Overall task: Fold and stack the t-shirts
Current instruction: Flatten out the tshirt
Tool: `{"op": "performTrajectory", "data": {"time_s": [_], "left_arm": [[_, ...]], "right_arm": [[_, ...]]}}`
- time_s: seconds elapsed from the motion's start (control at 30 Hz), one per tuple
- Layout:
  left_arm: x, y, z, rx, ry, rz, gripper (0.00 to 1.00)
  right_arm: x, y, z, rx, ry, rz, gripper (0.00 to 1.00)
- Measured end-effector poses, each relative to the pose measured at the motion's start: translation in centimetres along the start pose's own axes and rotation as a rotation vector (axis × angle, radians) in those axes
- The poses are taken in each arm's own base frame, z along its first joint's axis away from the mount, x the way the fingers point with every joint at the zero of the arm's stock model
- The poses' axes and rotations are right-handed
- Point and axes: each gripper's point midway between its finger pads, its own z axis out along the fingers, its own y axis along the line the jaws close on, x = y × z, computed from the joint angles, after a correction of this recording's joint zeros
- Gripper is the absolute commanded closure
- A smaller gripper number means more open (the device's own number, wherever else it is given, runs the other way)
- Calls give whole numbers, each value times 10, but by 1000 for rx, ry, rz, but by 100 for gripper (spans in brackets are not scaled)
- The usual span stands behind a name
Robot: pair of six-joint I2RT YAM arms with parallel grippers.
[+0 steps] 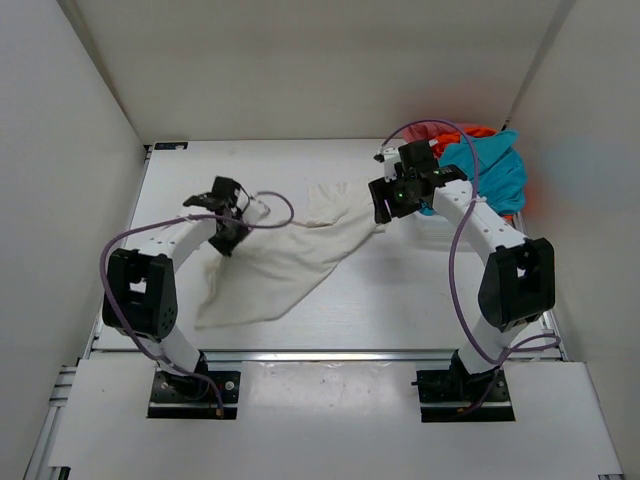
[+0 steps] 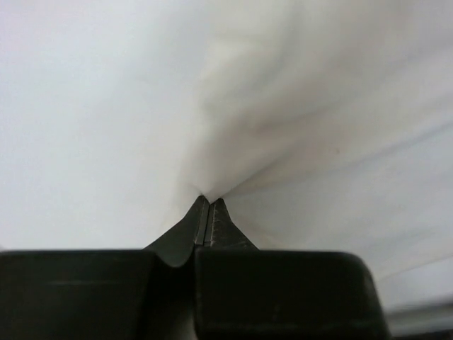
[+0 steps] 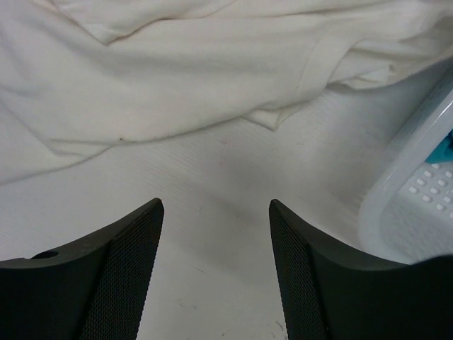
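Note:
A white t-shirt lies crumpled and partly spread across the middle of the table. My left gripper sits at its left edge, and in the left wrist view the gripper is shut on a pinched fold of the white t-shirt. My right gripper hovers at the shirt's upper right corner. In the right wrist view it is open over bare table, with the white t-shirt just ahead of the fingertips. A teal-blue t-shirt, an orange one and a pinkish-red one are heaped at the back right.
A white plastic mesh basket stands right of my right gripper, with the coloured shirts in it. White walls close in the table on the left, back and right. Purple cables loop from both arms.

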Motion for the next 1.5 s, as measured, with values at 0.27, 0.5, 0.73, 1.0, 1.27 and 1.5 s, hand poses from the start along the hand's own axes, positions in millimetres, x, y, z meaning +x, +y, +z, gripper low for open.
{"op": "performTrajectory", "data": {"time_s": [0.27, 0.5, 0.73, 1.0, 1.27, 1.5], "left_arm": [[-85, 161, -67, -398, -341, -272, 34], [-43, 124, -49, -407, -292, -265, 9], [51, 168, -47, -423, -229, -660, 12], [33, 200, -37, -426, -305, -801, 12], [29, 224, 14, -397, -271, -948, 16], [77, 256, 32, -482, -205, -1107, 15]], "right_arm": [[-3, -2, 20, -16, 24, 8, 20], [-7, 5, 32, -11, 32, -17, 20], [-10, 15, 54, -7, 56, -49, 21], [-8, 10, 64, 11, 69, -44, 22], [-10, -7, 60, -12, 51, 78, 23], [-3, -3, 66, -25, 54, 111, 23]]}}
